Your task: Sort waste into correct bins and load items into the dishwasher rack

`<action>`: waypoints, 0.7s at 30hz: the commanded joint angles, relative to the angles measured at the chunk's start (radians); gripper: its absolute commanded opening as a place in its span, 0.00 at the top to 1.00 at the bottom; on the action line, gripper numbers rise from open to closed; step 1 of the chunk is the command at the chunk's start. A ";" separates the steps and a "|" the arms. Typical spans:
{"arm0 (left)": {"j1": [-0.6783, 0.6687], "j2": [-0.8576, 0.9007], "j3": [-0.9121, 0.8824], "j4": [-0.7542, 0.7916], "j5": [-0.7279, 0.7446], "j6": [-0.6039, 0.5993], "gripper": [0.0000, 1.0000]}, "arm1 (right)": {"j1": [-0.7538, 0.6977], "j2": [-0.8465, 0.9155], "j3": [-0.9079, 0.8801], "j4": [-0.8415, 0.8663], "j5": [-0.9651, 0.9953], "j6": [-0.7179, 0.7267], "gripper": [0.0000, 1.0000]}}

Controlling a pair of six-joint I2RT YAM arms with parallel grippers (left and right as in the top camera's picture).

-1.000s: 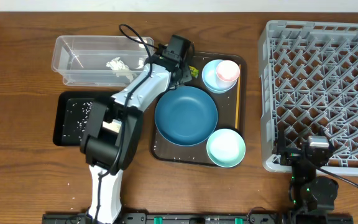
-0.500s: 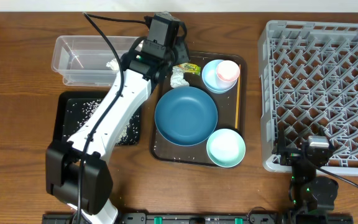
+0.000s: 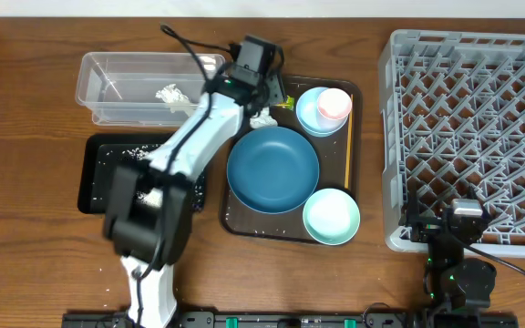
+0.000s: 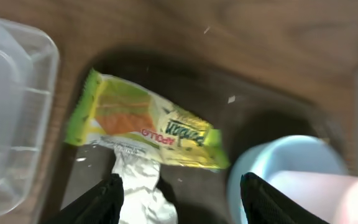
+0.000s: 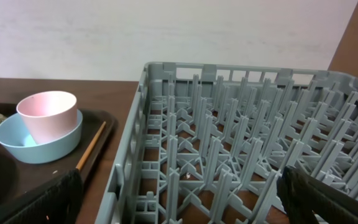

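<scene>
My left gripper (image 4: 182,202) (image 3: 261,87) hangs open over the far left corner of the brown tray, with nothing held. A yellow-green wrapper (image 4: 148,121) lies flat ahead of it. Crumpled white tissue (image 4: 138,193) (image 3: 261,117) lies by the left finger (image 4: 101,200). More tissue (image 3: 168,93) sits in the clear tub (image 3: 98,73). Rice is scattered in the black tray (image 3: 94,182). The pink cup (image 3: 334,103) stands in the light blue bowl (image 3: 308,111), with the dark blue bowl (image 3: 272,169), mint bowl (image 3: 331,216) and orange stick (image 3: 348,150) nearby. My right gripper (image 5: 179,205) is open at the grey rack (image 3: 472,55).
The brown tray (image 3: 235,219) holds the bowls, cup and stick between the two bins and the rack. The left arm stretches from the table's front edge across the black tray. A few rice grains lie on the wood near the front left.
The left gripper was shut and now stands open. Its wrist swung toward the tub's right end, then back over the brown tray's corner. The right arm has not moved.
</scene>
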 commanded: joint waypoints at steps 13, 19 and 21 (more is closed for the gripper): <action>-0.019 0.165 0.003 0.075 -0.027 -0.113 0.37 | -0.007 -0.001 -0.001 -0.004 0.003 -0.008 0.01; -0.019 0.178 0.003 0.082 -0.124 -0.153 0.37 | -0.007 -0.001 -0.001 -0.004 0.003 -0.008 0.01; -0.019 0.188 0.003 0.104 -0.136 -0.169 0.37 | -0.007 -0.001 -0.001 -0.004 0.003 -0.008 0.01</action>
